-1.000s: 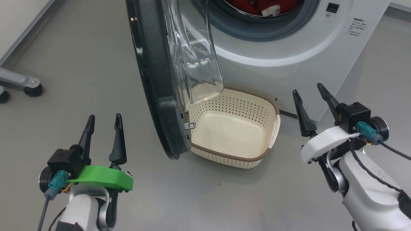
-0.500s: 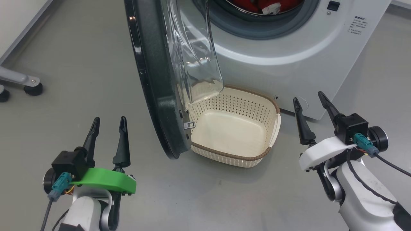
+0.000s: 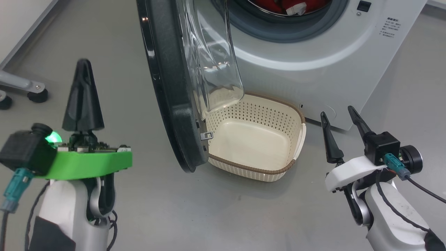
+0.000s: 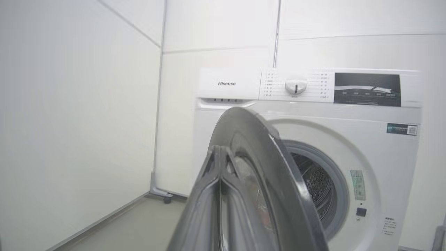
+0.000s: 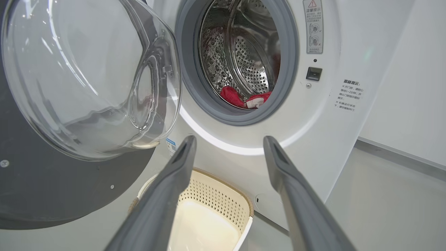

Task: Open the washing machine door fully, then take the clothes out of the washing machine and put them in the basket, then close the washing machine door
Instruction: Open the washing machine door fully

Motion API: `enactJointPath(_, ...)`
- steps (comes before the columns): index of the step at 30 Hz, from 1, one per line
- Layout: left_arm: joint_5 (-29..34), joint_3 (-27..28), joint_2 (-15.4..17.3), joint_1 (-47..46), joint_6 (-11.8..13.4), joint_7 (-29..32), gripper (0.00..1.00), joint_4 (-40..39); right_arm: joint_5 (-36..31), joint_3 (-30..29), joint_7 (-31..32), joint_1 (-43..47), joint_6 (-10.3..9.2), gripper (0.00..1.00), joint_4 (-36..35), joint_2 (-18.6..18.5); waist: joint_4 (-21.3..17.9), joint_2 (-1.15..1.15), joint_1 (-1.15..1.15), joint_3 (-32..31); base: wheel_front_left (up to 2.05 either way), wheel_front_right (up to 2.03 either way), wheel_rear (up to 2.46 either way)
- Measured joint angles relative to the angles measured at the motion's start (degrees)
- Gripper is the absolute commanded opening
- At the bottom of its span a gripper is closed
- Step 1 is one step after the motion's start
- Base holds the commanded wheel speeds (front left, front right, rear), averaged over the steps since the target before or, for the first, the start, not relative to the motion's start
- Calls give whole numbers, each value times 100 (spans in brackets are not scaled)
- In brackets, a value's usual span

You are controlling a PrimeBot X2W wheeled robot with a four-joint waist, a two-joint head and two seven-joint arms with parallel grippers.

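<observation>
washing machine door (image 3: 170, 87) part open, edge-on to the head camera, rim running top to bottom, glass bowl overhanging the basket (image 3: 251, 169) at the washing machine (image 3: 313, 62) front. clothes (image 3: 275, 5) in the drum, mostly cut off (red, white trim). left gripper (image 3: 83, 66) clenched empty, door between it and basket; right gripper (image 3: 337, 111) spread, empty. caster leg (image 3: 36, 94) far left.

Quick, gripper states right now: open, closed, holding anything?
Left gripper: jaws closed, holding nothing.
Right gripper: jaws open, holding nothing.
</observation>
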Motion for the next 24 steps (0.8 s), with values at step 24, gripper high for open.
enactJointPath(24, 101, -3300, 99, 390, -436, -10, 0, -82, -311, -183, 0, 166, 4, 100, -40, 192, -84, 0, 0, 64, 0, 0, 0)
